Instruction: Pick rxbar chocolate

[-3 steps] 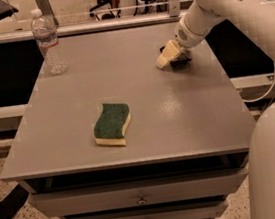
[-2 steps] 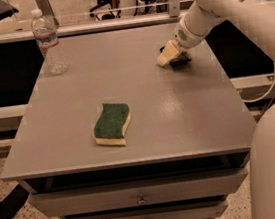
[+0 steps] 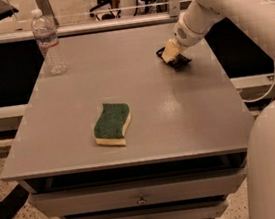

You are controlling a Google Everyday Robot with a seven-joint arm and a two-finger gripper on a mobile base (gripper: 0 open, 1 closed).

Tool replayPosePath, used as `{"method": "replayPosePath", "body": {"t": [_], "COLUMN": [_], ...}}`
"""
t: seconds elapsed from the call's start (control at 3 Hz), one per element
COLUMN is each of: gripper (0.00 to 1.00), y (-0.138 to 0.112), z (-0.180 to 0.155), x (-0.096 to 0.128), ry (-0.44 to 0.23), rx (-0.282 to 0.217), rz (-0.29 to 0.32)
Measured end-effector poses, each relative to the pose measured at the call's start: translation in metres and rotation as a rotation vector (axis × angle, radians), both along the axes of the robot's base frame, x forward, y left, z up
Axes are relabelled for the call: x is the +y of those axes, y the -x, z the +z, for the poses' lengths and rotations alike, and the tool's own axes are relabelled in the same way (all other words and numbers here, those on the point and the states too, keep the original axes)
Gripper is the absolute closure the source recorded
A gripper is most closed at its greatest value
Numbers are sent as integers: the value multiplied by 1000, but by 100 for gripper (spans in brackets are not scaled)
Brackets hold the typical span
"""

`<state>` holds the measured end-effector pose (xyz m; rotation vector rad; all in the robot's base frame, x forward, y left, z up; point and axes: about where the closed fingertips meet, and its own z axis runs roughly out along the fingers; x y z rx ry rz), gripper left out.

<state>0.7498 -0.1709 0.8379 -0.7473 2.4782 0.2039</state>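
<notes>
**Hardly Anything Moved: The Gripper Stayed Down At The Bar**

On the far left of the gray table (image 3: 179,121), the water bottle (image 3: 48,42) stood upright near the back corner. It was just where it had been a second before. In the middle, closer to the front edge, the green-and-yellow sponge (image 3: 112,124) lay flat, and it had not moved either. It was well apart from the arm, and it was not the thing to pick.

To the right, near the back of the table, the gripper (image 3: 173,56) was low on the table top, right on a small dark thing. That dark thing looked like the rxbar chocolate (image 3: 179,63), lying on the table and partly hidden under the gripper. The gripper had moved only a tiny bit, if at all, in that second. It had just closed, probably on the bar. The white arm (image 3: 224,4) reached down to it from the top right.

So the bar had not been lifted yet. The robot seemed to be at the grabbing step, and the lift was probably next.
</notes>
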Motion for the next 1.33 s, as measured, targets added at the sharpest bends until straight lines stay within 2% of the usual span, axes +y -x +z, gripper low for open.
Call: {"method": "replayPosePath", "body": {"t": [0.33, 0.67, 1.0, 1.33], "gripper": [100, 100, 100, 100], "y": [1, 16, 33, 34], "z": [3, 67, 128, 131], "x": [3, 57, 88, 96], "ry": [-9, -164, -283, -291], "rx": [-7, -138, -279, -295], "rz": [14, 235, 404, 435]}}
